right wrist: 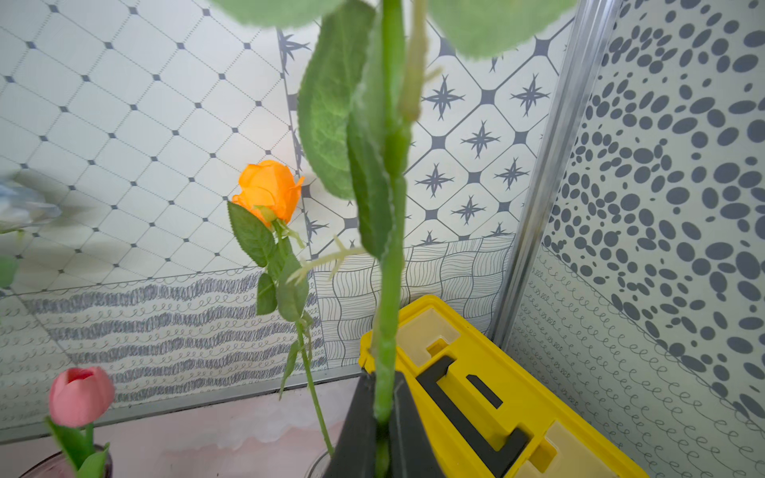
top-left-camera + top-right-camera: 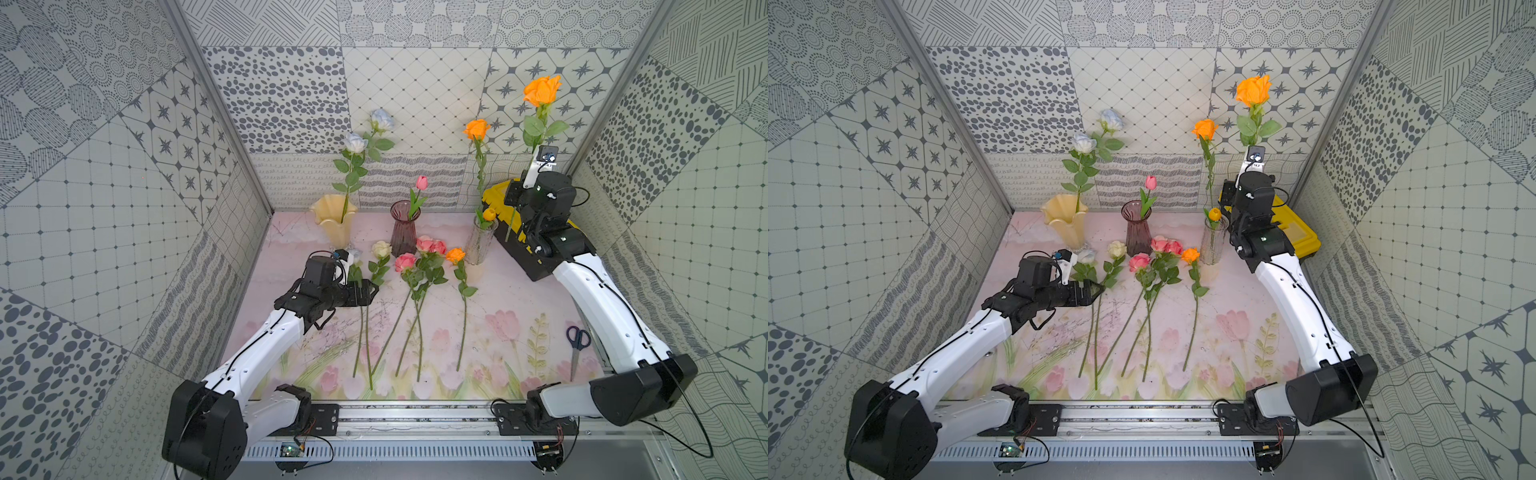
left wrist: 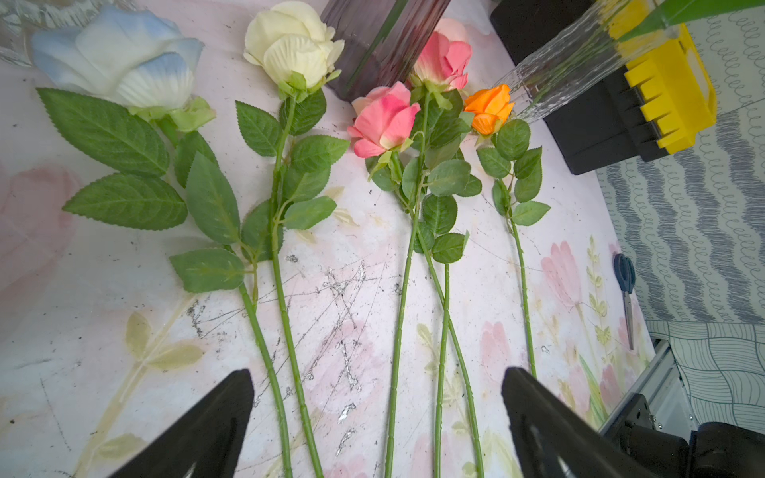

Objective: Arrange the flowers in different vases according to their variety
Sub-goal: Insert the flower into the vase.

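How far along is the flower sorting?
Done: two pale-blue roses in the cream vase, a pink bud in the purple vase, an orange rose in the clear vase. In hand: the right jaws grip a tall orange rose. Remaining on the mat: a pale-blue rose, a cream rose, pink roses, a small orange rose; left jaws open.

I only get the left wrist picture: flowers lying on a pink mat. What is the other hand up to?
Observer: The right hand is shut on a tall orange rose, holding it upright by the stem.
Operator: Anything in the vases yet?
Observer: The cream vase holds two pale-blue roses.
Operator: And the purple one?
Observer: The purple vase has one pink bud.
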